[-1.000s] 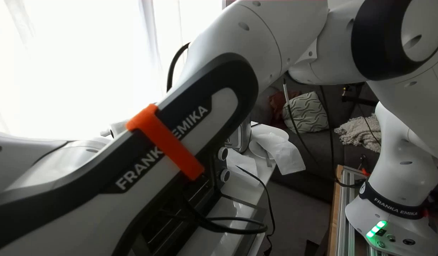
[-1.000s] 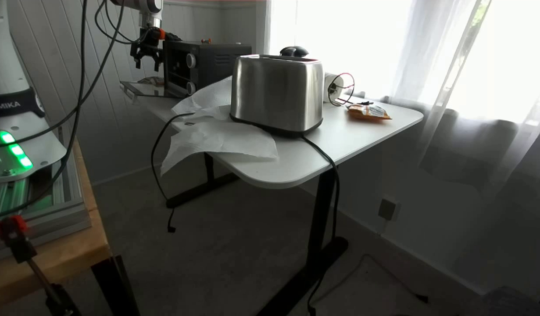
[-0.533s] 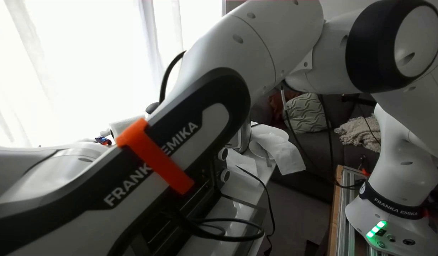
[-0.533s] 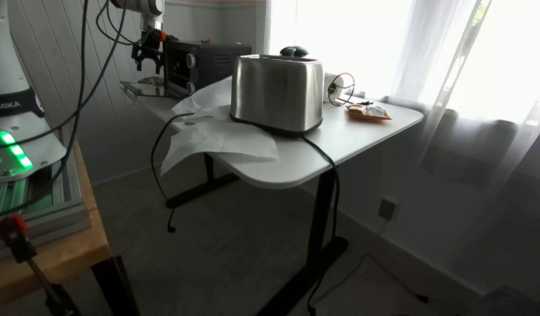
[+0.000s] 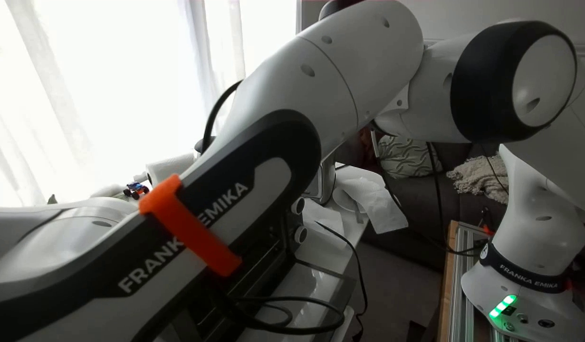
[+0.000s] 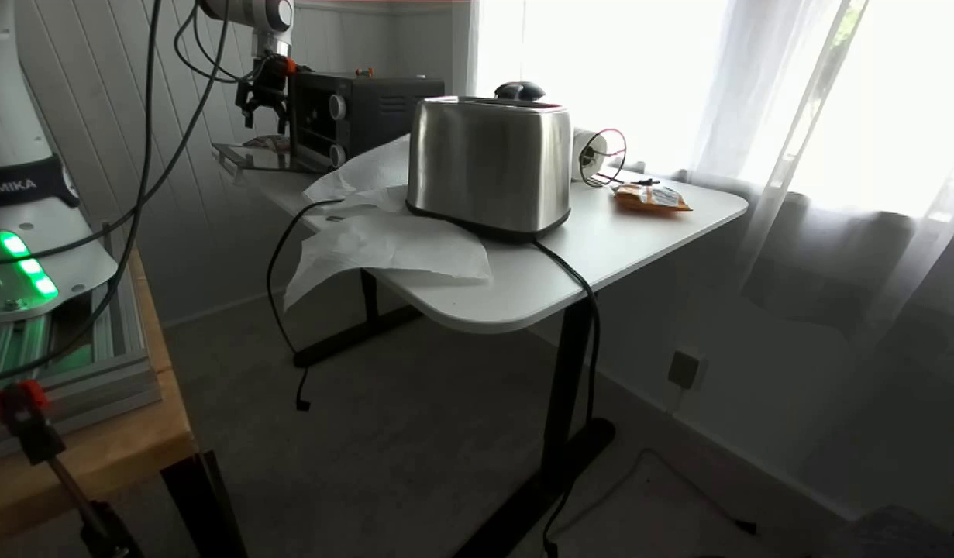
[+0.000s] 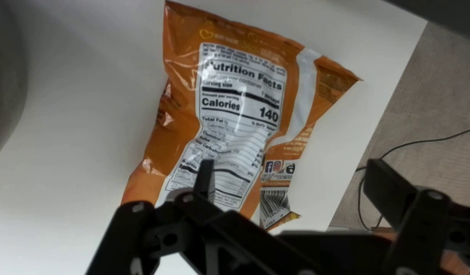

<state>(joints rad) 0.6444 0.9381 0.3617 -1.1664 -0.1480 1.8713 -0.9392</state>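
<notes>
One orange snack bag (image 7: 230,118) below the widely parted jaws.

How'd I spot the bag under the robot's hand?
In the wrist view, find the white table. Below the hand lies a crinkled orange bag with a white Nutrition Facts panel. An exterior view shows another orange bag near the silver toaster; only yours lies beneath the hand.

The bag (image 7: 227,114) reads "Calories 140", the arm (image 5: 292,95) "FRANKA EMIKA".
</notes>
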